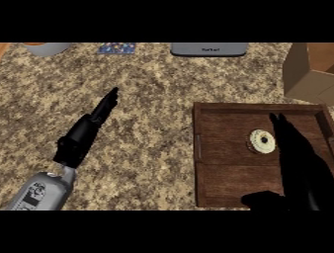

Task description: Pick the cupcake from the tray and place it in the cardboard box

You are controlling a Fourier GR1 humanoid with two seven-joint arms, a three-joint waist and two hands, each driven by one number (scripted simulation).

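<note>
The cupcake (262,141) sits in the wooden tray (225,183) at the lower right of the frame, and the right hand (305,173) hangs over the tray just right of it, fingers straight and thumb spread wide, holding nothing. The cardboard box (312,79) stands at the upper right, beyond the tray's far corner. The left hand (90,126) is at centre left above the speckled desk (155,94), fingers straight and together

Just one view, from head height, looking steeply down on the worktop (155,148). Close in, speckled stone across the whole frame, wooden tray (228,173) at lower right, cardboard box (315,74) clipped by the right edge.
</note>
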